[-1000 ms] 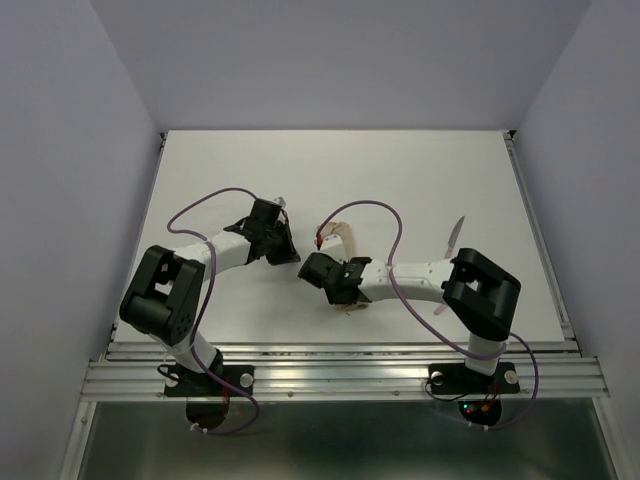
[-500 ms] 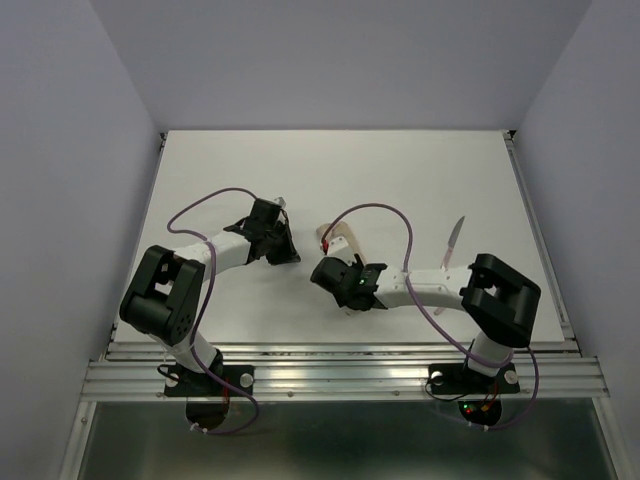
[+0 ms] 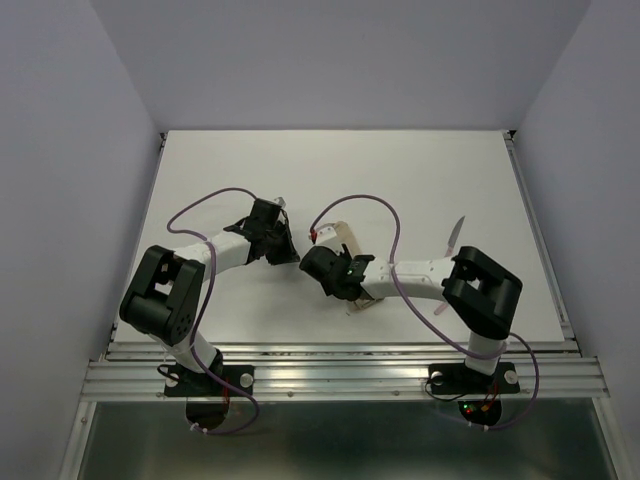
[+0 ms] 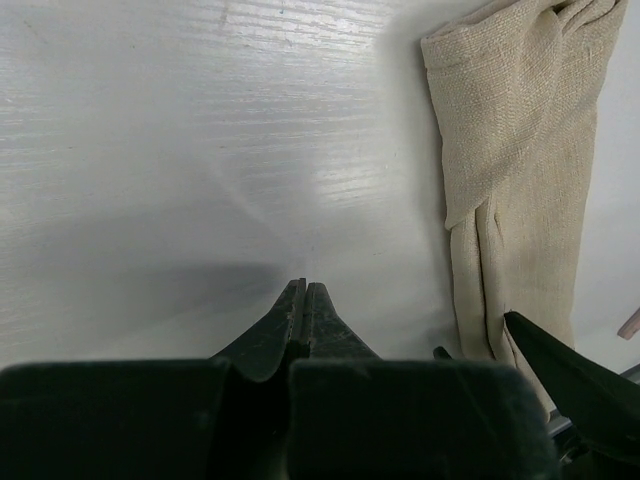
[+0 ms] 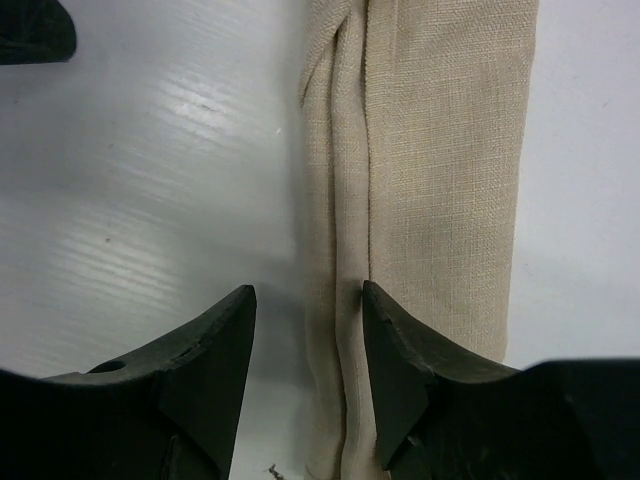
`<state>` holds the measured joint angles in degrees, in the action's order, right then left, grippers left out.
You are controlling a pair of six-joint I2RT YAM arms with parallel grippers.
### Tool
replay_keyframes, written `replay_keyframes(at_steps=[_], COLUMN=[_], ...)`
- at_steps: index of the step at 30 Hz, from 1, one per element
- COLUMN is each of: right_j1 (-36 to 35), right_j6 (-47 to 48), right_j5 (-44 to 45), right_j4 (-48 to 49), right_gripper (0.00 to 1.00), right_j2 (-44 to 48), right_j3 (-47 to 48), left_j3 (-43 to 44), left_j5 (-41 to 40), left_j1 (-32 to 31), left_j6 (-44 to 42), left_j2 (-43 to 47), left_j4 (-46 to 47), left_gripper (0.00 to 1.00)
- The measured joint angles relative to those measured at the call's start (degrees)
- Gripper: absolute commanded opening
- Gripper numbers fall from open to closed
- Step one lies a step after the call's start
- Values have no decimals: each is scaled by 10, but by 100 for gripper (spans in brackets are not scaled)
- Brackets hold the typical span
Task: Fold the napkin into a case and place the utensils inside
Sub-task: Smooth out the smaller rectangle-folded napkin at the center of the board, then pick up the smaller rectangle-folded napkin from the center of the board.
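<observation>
The napkin (image 5: 440, 150) lies flat as a narrow folded case of beige layers, in the middle of the table (image 3: 400, 180). My right gripper (image 5: 308, 300) hangs open just above its near end, and the strip's layered left edge shows between the fingers (image 5: 215, 350). From above, the right gripper (image 3: 332, 272) covers the middle of the napkin (image 3: 346, 236). To the left, my left gripper (image 4: 303, 290) is shut and empty over bare table, a little apart from the napkin (image 4: 510, 150). One utensil, a knife (image 3: 456, 234) with a silver blade, lies to the right, partly behind the right arm.
The right arm's forearm (image 3: 420, 275) stretches across the near table toward the napkin. The left gripper (image 3: 282, 245) sits close to the right gripper's left side. Purple cables loop over both arms. Metal rails run along the near edge (image 3: 340, 370).
The right gripper has gone from shut to open, letting go of the napkin's edge. It shifted slightly back. The napkin now lies flatter. The left arm has not moved.
</observation>
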<state>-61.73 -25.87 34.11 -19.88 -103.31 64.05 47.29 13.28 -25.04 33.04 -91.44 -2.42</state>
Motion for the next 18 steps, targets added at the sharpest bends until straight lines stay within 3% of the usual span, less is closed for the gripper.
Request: replay_keyframes(at_steps=[18], right_j1=[15], right_j6=[4], right_j5=[-1], right_j4=[8], right_gripper=[52], right_j2=[-21], right_j3=[0], left_j3=[0], left_j5=[0], left_j1=[0], left_j6=[-1], left_j2=[0], left_j4=[0], left_gripper=[0])
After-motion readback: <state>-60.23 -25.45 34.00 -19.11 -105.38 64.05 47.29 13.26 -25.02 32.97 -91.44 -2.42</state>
